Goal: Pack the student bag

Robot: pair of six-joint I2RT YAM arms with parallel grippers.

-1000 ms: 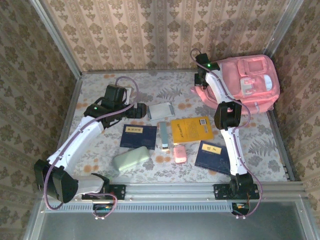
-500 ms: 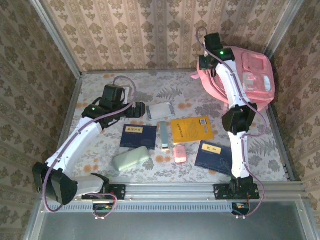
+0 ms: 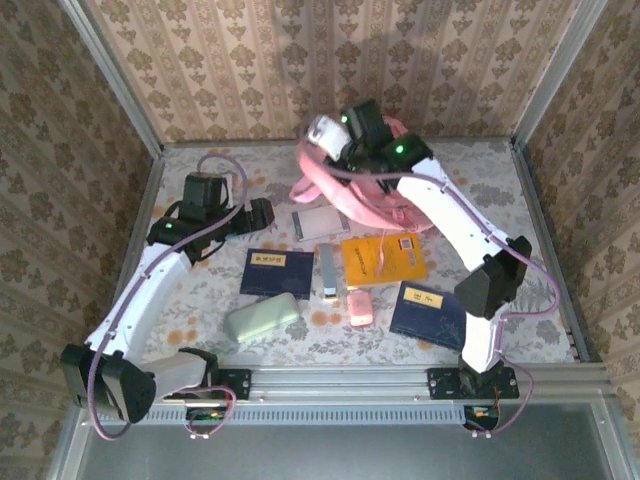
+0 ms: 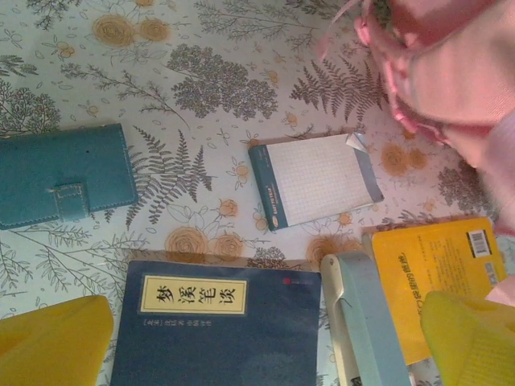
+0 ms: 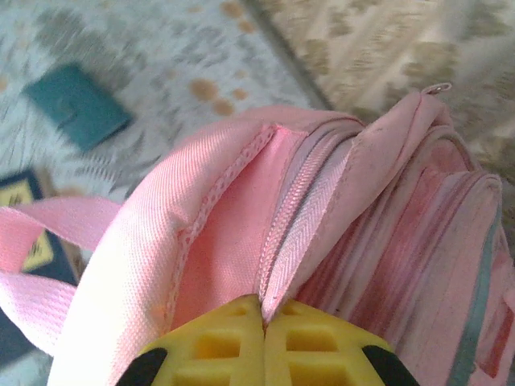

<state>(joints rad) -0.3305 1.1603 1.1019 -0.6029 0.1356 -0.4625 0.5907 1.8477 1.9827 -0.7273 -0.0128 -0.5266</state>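
on the left, the left gripper (image 4: 261, 346) hangs with its yellow fingers (image 4: 52, 342) spread wide and nothing between them, above the table (image 3: 200, 300) with its flowered cloth. under its camera a teal wallet (image 4: 64, 177) lies flat, apart from the rest. near the front edge sits a pale green case (image 3: 262, 318), and just behind it a dark blue book (image 3: 277, 272) with a cream title label. next comes a small gridded notepad (image 3: 320, 224), then a slim pale blue-grey bar (image 3: 327, 270) lying between the blue book and a yellow book (image 3: 383, 258), close against the yellow one. a little pink thing (image 3: 360, 307) lies in front of the yellow book. the student bag (image 3: 350, 190) is bunched up at the back middle of the table, just behind the notepad, a thin pink strap trailing across the yellow book. a second dark blue book (image 3: 428, 312) lies furthest right. the right gripper (image 5: 264, 310) is clamped tight on the bag's pink fabric beside a zip.
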